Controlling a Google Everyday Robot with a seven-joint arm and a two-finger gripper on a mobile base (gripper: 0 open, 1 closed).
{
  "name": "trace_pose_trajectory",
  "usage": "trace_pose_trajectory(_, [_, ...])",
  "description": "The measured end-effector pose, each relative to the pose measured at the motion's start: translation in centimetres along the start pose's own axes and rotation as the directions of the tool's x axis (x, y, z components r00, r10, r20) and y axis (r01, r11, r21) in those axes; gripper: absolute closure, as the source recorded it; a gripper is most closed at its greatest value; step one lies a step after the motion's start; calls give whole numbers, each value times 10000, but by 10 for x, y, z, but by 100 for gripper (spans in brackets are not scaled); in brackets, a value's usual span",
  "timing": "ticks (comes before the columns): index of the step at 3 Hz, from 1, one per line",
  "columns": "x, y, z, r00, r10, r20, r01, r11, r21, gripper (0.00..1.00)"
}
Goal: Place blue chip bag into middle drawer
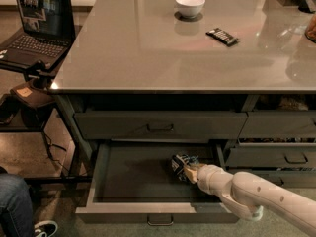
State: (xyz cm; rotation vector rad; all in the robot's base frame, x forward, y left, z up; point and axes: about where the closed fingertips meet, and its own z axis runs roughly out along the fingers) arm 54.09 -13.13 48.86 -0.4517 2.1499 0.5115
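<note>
The middle drawer [131,177] is pulled open under the counter, its dark floor showing and a small handle [160,220] on its front. The blue chip bag [179,163] sits at the back right of the drawer floor, crumpled, with white lettering. My gripper [188,170] reaches into the drawer from the right on the white arm [247,191]. It is opening at the bag's right side, letting go of it low over or on the floor; I cannot tell which.
On the grey counter [148,48] stand a white bowl [190,5] and a black candy bar wrapper [222,36]. A shut top drawer [158,126] is above, narrower drawers [276,157] right. A laptop [39,28] on a stand and a person's leg [15,206] are left.
</note>
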Motion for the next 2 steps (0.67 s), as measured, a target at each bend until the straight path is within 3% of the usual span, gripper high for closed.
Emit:
trace_pose_trajectory(1, [0,0,0,10000,0,0,0,10000,0,16])
trace_pose_trajectory(2, [0,0,0,10000,0,0,0,10000,0,0])
